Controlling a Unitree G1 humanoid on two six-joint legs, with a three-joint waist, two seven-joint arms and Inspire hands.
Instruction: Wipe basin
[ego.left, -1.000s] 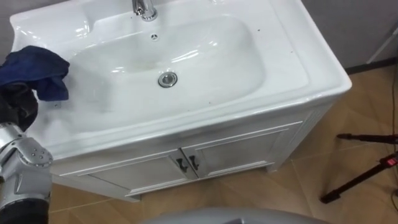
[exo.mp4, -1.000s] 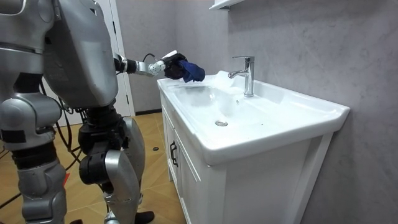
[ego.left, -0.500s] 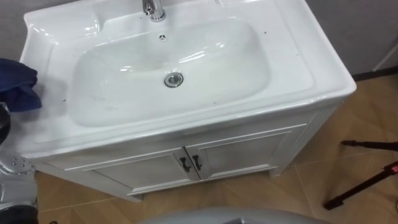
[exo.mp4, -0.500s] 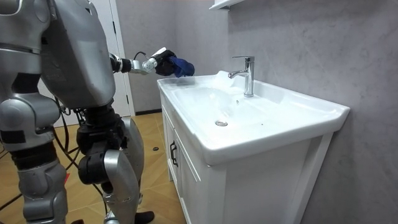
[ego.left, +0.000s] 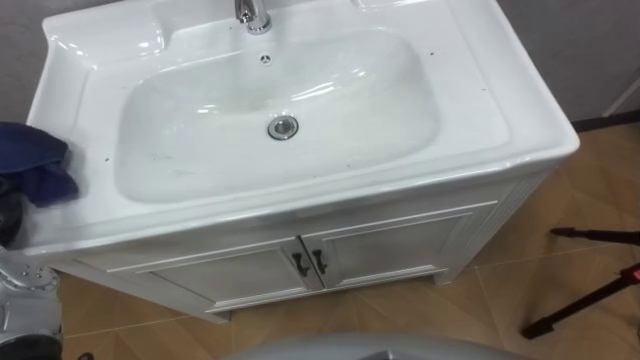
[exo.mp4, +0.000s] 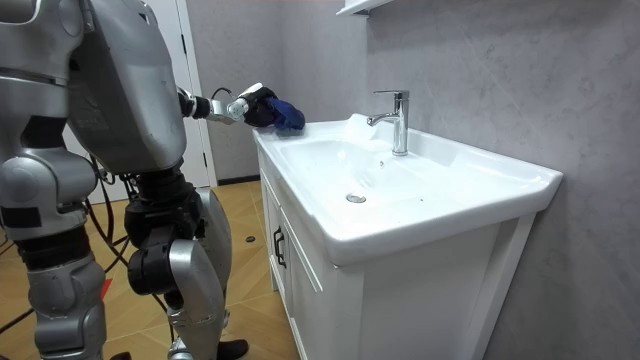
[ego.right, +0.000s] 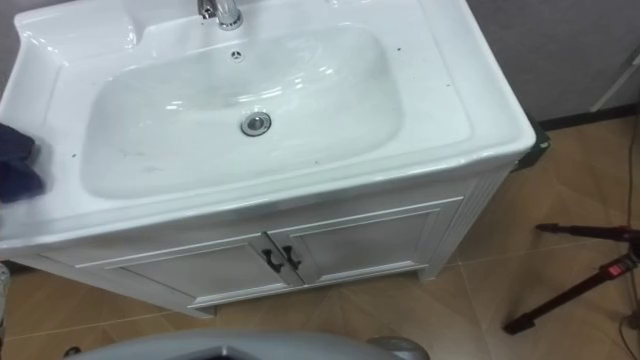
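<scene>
The left hand (exo.mp4: 245, 104) is opening on a dark blue cloth (ego.left: 36, 165), fingers loosening round the bunched fabric, w/ the arm stretched out level from the shoulder in the room view. The cloth bulges out ahead of the hand & hangs over the outer rim at the left end of the basin (ego.left: 330, 200). Whether its lower folds touch the rim can't be told. In the eye views the hand itself sits at the lower left edge, just behind & below the cloth.

To the right of the hand the white bowl opens out, w/ small dark specks scattered on its bottom & rim. The drain (ego.left: 283, 127) lies well to the right of the hand, approx mid-bowl. Beyond it, further from the hand, is a small overflow hole (ego.left: 265, 59), then the chrome tap (ego.left: 252, 14) at the back rim.

Below the hand's level & to its right, the white cabinet (ego.left: 380, 250) under the basin has two shut doors w/ a pair of dark handles (ego.left: 307, 263) where they meet. Farthest from the hand, past the basin's right end, black stand legs (ego.left: 590, 236) lie on the wood floor (ego.left: 520, 270).

In the room view the robot stands upright on the floor by the cabinet's front, body on the room view's left, a grey wall (exo.mp4: 480, 60) behind the basin.
</scene>
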